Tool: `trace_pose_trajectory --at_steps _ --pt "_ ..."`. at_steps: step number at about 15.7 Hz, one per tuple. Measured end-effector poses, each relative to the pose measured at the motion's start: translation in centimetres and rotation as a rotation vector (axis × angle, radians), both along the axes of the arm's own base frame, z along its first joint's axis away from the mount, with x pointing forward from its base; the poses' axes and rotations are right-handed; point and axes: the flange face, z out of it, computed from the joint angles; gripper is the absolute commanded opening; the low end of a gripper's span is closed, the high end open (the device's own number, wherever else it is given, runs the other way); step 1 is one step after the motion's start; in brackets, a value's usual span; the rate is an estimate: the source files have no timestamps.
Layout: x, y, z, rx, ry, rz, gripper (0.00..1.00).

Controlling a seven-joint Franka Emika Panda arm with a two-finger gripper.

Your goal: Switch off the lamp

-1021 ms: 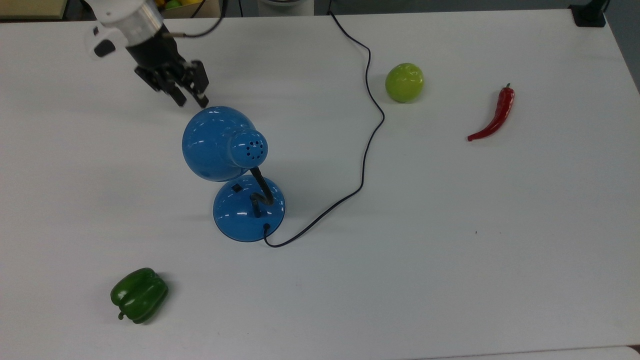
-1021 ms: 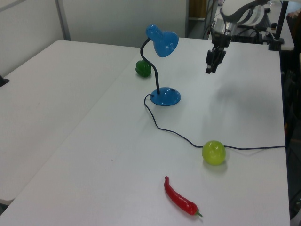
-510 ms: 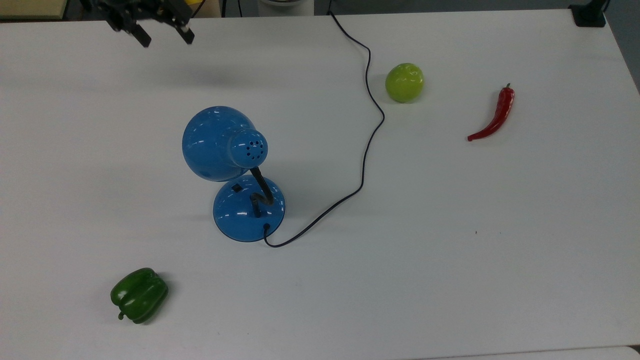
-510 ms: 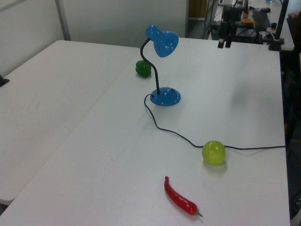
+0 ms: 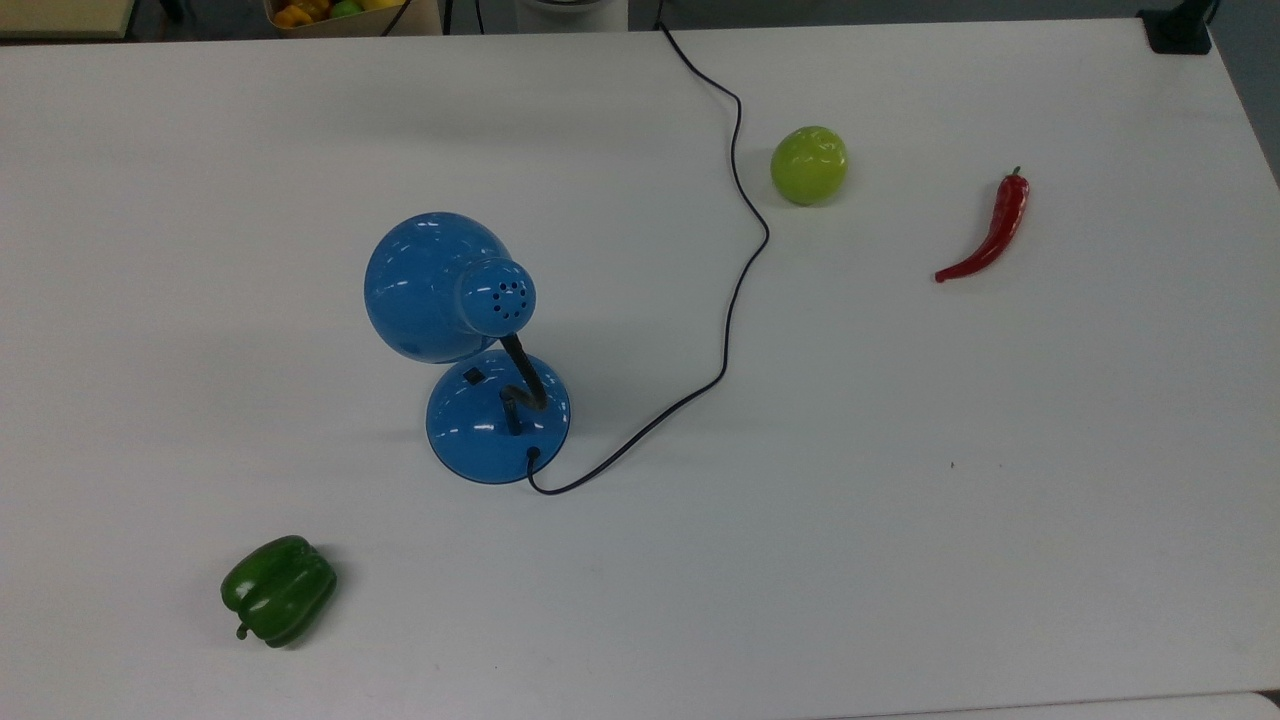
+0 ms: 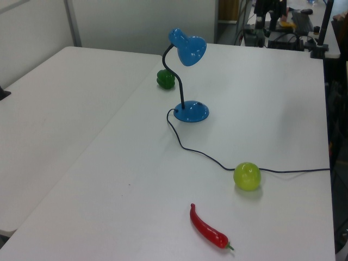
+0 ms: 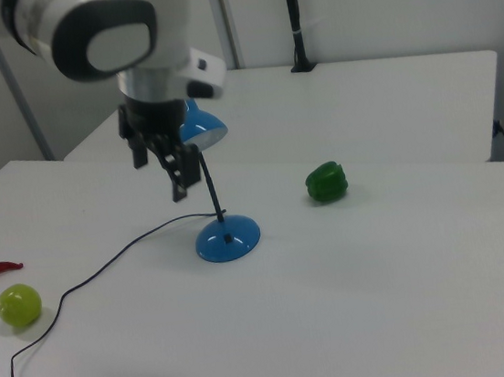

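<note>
White table [image 5: 900,560], blue lamp [image 5: 470,350], green pepper [image 5: 278,590]

white tables [image 6: 65,109], pale wall [image 7: 377,8]

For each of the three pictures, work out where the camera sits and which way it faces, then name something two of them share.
Top view: overhead, looking down on the table; lamp left of centre.
Left view: raised, beyond the chili end, facing along the table.
Right view: raised, on the robot's side near the lamp end; arm and gripper in front of the lamp.
Left and right views share the green pepper.
</note>
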Motion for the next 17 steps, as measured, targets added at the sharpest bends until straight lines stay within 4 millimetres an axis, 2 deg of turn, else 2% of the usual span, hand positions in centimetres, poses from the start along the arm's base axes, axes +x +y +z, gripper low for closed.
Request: trace_pose_trajectory --at_steps 2,4,9,13,15,17 --pt "0.1 2.0 1.7 -0.003 -0.012 0.013 1.0" --pt "0.3 4.9 2.7 -0.016 -0.025 0.059 1.0" --pt "0.6 13.1 3.5 -0.149 -0.006 0.161 1.0" --pt "1.2 18.7 2.7 -0.278 -0.043 0.268 1.0" --pt "2.1 20.3 1.3 -0.315 -0.085 0.298 1.0" --pt "2.9 21.0 -0.3 -0.341 -0.105 0.36 1.0"
